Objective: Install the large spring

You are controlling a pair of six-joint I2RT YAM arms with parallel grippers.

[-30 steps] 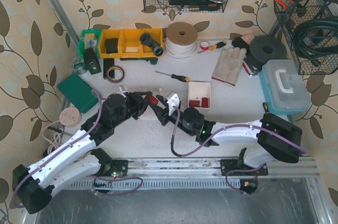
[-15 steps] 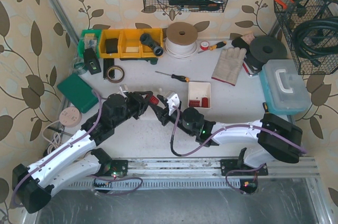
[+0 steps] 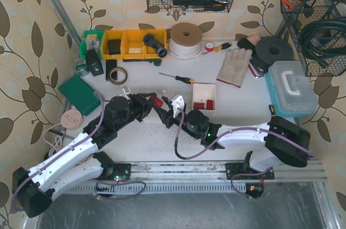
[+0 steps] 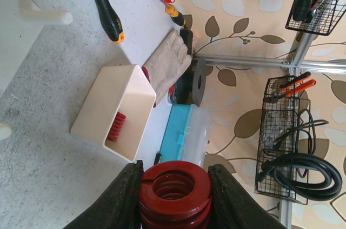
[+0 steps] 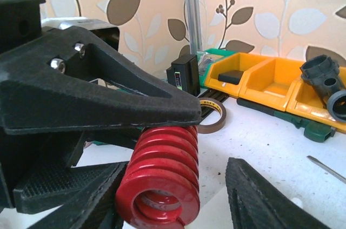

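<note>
Spring point(image 4: 174, 194) squeezed tight in left hand point(image 4: 174, 174); right hand point(image 5: 178, 180) spread apart around it, probably to take it.

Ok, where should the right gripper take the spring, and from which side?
Take the spring by its free end, the coils clear of the left gripper, with the pads on opposite flanks. Come in end-on, facing the left gripper: its fingers cover the rest of the coil, and the right gripper stands open around that end.
</note>
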